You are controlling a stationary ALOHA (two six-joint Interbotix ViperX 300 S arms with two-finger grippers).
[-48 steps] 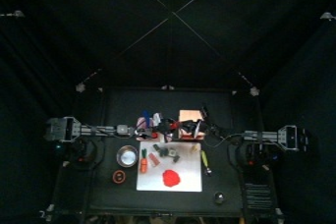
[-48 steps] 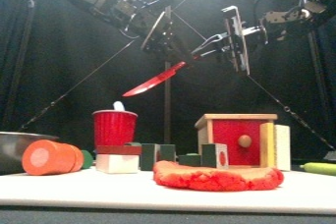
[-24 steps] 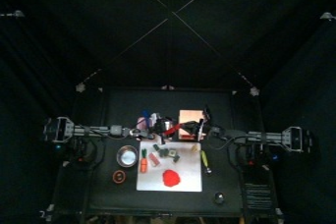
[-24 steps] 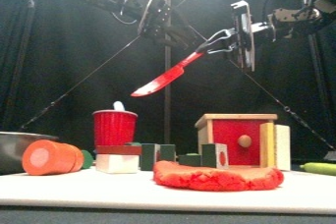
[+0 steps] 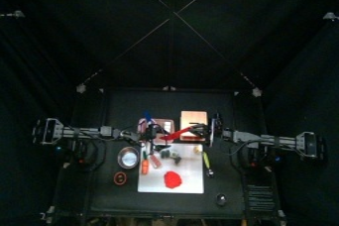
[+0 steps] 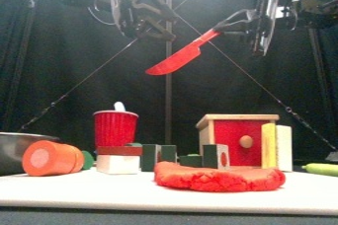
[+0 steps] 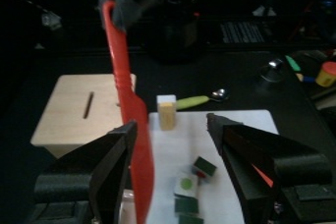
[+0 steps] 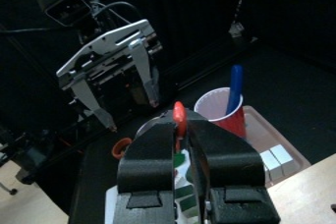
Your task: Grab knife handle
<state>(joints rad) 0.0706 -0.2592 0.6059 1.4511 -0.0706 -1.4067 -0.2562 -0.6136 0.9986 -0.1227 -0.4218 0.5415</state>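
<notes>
A red knife (image 6: 184,52) hangs slanted high above the table. My right gripper (image 6: 235,24) is shut on its handle end. A sliver of red (image 8: 180,114) shows between the right gripper's (image 8: 180,126) own jaws. The blade (image 7: 121,71) runs down past my left gripper (image 7: 171,122), which is open and not touching it. In the front view the left gripper (image 6: 148,22) hangs just left of the blade. From above, the knife (image 5: 169,130) spans the gap between the left gripper (image 5: 149,131) and the right gripper (image 5: 196,131).
Below stand a red cup (image 6: 115,127) with a blue stick, a wooden box (image 6: 238,140), small blocks, and a white board (image 5: 193,184) bearing a red blob (image 6: 218,177). A slim yellow-green item (image 7: 195,100) lies beside the board. An orange piece (image 6: 53,157) sits at the left.
My left gripper opened, let go of the red knife and drew back to the left. The right gripper, still holding the handle end, carried the knife up and to the right.
</notes>
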